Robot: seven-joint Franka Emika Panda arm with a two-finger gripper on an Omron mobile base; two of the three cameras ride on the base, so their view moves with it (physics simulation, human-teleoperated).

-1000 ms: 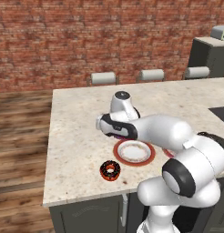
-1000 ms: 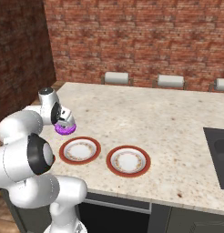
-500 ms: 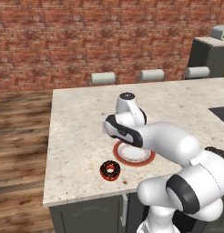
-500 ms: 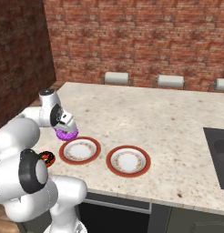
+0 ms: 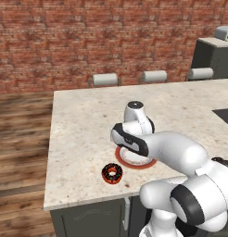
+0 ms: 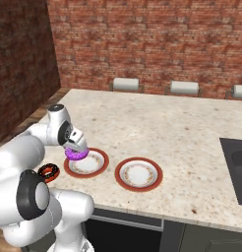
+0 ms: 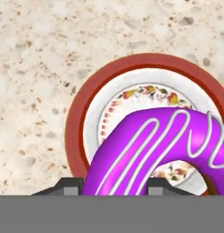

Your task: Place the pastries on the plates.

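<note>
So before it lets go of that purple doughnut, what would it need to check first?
1. Purple doughnut held in the gripper: ok.
2. Doughnut above the near plate: ok, the hand view shows that plate's centre beneath it.
3. Plate bare: ok.
4. Doughnut low enough to drop: cannot tell.
5. Second plate free for later: ok.
6. Chocolate doughnut on a plate: not ok; it lies on the counter.

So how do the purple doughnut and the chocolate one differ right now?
The purple doughnut is held in the gripper above the left plate; the chocolate doughnut lies flat on the counter beside that plate, untouched. The purple one has bright icing with pale squiggles; the chocolate one is dark with reddish sprinkles. Both are small rings, narrower than a plate, and neither rests on a plate yet.
</note>
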